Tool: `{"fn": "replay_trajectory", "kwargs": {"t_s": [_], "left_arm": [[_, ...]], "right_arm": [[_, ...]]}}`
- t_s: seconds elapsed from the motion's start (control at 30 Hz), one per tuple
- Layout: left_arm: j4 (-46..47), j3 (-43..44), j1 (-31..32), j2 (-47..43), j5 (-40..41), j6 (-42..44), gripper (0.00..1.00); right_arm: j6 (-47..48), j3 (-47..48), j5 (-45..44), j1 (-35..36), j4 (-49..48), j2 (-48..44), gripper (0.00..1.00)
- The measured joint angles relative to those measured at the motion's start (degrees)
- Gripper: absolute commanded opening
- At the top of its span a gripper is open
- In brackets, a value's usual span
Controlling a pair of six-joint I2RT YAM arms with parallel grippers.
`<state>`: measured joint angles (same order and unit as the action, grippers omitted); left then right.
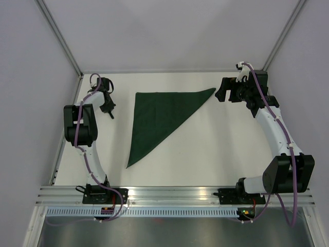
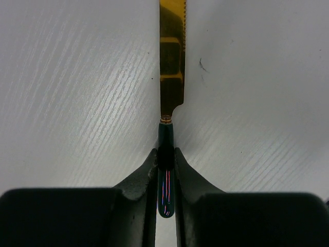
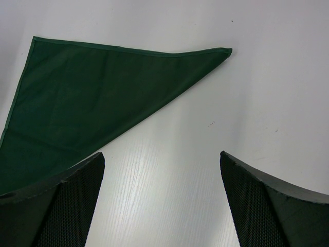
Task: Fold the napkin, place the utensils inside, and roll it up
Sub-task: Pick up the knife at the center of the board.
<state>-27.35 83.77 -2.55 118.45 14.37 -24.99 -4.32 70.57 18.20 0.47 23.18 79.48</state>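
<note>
The dark green napkin (image 1: 157,116), folded into 1 triangle, lies flat mid-table (image 1: 205,149), tips toward 7 and 2 o'clock. At its 9 o'clock the left gripper (image 2: 165,157) is clenched on the green handle of a gold-bladed knife (image 2: 172,62). At 2 o'clock the right gripper (image 3: 161,154) stands released, near the tip.

Dark green napkin (image 1: 159,116); gold-bladed, green-handled knife (image 2: 171,77)
</note>
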Motion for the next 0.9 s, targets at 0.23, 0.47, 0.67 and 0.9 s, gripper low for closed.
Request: {"fn": "replay_trajectory", "kwargs": {"t_s": [0.23, 0.47, 0.67, 0.9], "left_arm": [[-0.09, 0.09, -0.02, -0.24, -1.9, 1.11, 0.02], [-0.63, 0.09, 0.0, -2.86, -5.68, 2.99, 0.02], [0.44, -0.11, 0.2, -7.41, -9.79, 5.35, 0.02], [2.49, -1.73, 5.53, -12.7, -12.72, 11.08, 0.02]], "right_arm": [[0.0, -0.02, 0.07, 0.0, 0.0, 0.0, 0.98], [0.0, 0.0, 0.44, 0.0, 0.02, 0.0, 0.98], [0.0, 0.0, 1.07, 0.0, 0.02, 0.02, 0.98], [0.0, 0.0, 1.09, 0.0, 0.02, 0.02, 0.98]]}}
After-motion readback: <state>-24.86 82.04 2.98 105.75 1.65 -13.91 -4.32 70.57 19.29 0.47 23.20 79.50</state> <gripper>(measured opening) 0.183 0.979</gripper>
